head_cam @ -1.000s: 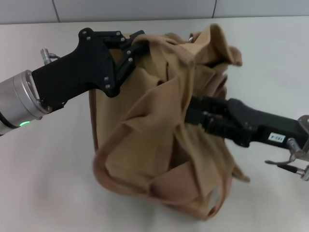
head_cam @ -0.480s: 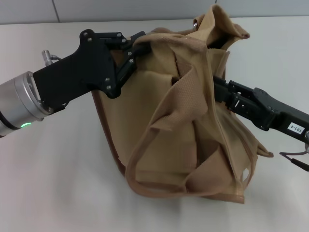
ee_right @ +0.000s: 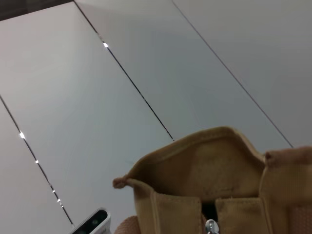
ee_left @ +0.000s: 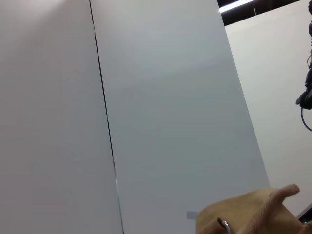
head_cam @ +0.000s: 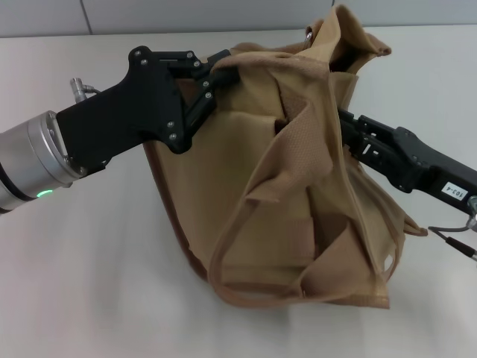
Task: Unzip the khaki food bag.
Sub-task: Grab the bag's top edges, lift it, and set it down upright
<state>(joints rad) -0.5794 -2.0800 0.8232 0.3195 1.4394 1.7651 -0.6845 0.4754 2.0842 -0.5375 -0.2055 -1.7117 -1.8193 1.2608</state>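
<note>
From the head, the khaki food bag (head_cam: 298,186) is seen slumped on the table (head_cam: 89,298), its top corner pinched by the left gripper (head_cam: 216,71); the right gripper (head_cam: 344,134) is buried in fabric, its grip unreadable. In the right wrist view, the zipper pull (ee_right: 211,225) is seen; pulling should follow the zipper line while the corner is kept taut.

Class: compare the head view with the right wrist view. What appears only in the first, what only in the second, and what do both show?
Head view only: the left gripper pinching the bag's top corner, the right gripper reaching into its side, a looped handle and the table. Right wrist view only: the top edge of the panelled wall behind. Both show the bag's raised top flap and the silver zipper pull.
</note>
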